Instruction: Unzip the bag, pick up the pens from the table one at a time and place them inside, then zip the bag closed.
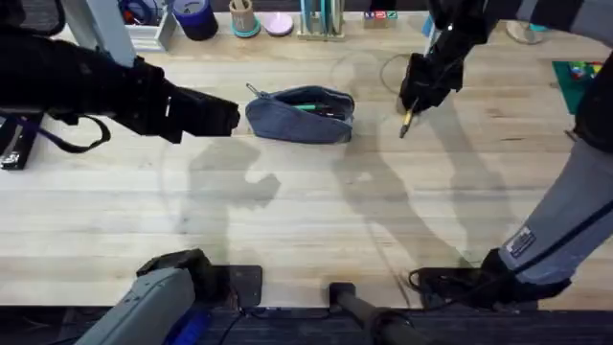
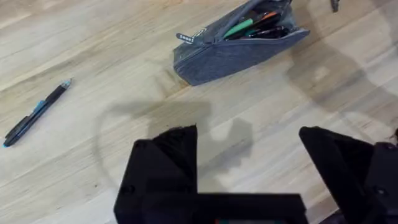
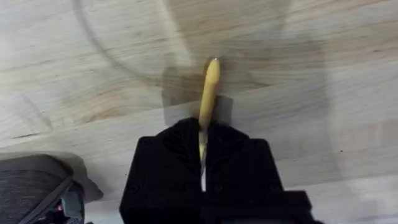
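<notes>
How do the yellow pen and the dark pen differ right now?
The yellow pen is clamped between the right gripper's fingers, pointing out past them above the table; the dark pen lies flat on the wood, untouched. The yellow pen is plain yellow along the part that shows; the dark pen is black with blue accents and a pale tip. The left gripper is open and holds neither. Both pens are outside the open bag.

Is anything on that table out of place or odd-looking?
Nothing looks damaged or spilled. The pouch lies unzipped with pens inside, one dark pen lies apart on the table, and the right fingers pinch a yellow pen.
</notes>
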